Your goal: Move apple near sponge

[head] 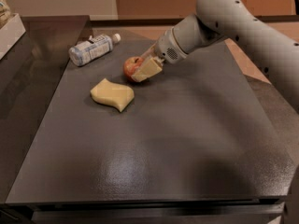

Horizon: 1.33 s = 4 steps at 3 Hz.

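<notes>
The small red apple [131,66] is between the fingers of my gripper [138,70], just above or on the dark table, a little right of and behind the sponge. The pale yellow sponge [112,94] with wavy edges lies flat on the table, left of centre. The gripper is opening around the apple; its near cream-coloured finger [147,69] covers the apple's right side. The white arm reaches in from the upper right.
A clear plastic bottle [91,49] with a white cap lies on its side at the back left of the dark table [187,143]. A white box edge [9,29] stands at the far left. The table's right edge borders a lower grey surface.
</notes>
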Motion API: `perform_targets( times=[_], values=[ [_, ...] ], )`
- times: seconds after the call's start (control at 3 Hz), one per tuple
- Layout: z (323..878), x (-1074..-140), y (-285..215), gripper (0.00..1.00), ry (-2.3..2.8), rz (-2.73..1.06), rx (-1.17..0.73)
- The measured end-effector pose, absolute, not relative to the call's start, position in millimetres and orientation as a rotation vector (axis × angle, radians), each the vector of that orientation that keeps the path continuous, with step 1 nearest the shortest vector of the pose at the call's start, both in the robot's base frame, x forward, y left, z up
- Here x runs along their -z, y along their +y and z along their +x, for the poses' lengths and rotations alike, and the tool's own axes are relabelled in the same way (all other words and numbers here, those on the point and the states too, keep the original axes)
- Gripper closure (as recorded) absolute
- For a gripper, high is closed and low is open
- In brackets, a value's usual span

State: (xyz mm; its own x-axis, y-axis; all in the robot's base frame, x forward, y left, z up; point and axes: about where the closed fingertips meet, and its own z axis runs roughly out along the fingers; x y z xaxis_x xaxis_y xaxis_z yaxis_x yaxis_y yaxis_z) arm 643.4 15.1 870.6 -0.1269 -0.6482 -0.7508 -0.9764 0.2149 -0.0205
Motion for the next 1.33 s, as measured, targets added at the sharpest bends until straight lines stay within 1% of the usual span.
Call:
perform_targets(
  times=[1.0, 1.33],
  values=[
    [639.8, -858.6, 18.2, 0.15, 1.848, -1.491, -0.686],
    [639.4, -857.0, 20.6, 0.00, 1.847, -1.495, -0.690]
  ],
)
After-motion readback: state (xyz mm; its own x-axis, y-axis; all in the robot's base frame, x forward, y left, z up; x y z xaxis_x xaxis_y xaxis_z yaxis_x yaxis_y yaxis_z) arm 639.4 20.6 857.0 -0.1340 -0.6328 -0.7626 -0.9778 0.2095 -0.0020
